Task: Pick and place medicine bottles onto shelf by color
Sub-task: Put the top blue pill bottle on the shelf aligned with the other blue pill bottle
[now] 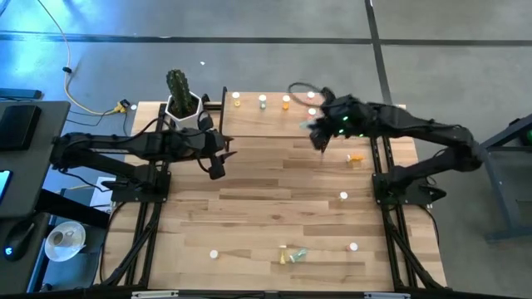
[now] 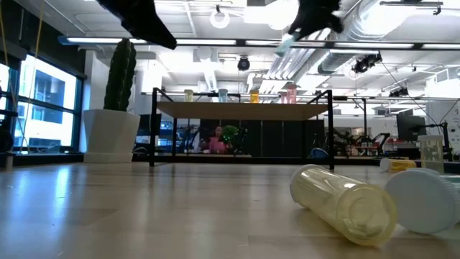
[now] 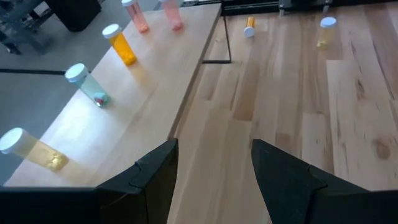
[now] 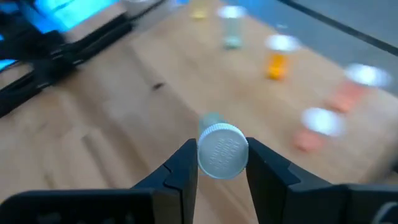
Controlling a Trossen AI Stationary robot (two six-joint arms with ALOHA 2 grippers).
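Note:
The shelf (image 1: 266,120) stands at the table's far edge. On it stand a yellow (image 3: 31,149), a green (image 3: 87,84), an orange (image 3: 119,45) and two pink bottles (image 3: 135,15), all upright on their bases. My right gripper (image 1: 320,137) hangs high by the shelf's right part, shut on a green white-capped bottle (image 4: 222,151). That bottle also shows in the low view as the green bottle (image 2: 285,44) under the fingers. My left gripper (image 3: 214,168) is open and holds nothing, raised beside the shelf's left end. My right gripper pinches the green bottle between its two fingers, at the cap end (image 4: 222,151). The white cap faces back toward the wrist and the body points away along the fingers. The fingers slant down toward the shelf. The bottle is lifted clear of table and shelf.
Loose bottles lie about the table: an orange one (image 1: 356,158), white-capped ones (image 1: 343,196) (image 1: 353,246) (image 1: 214,254), and a yellow and green pair (image 1: 291,256) near the front edge. A cactus in a white pot (image 1: 181,104) stands left of the shelf.

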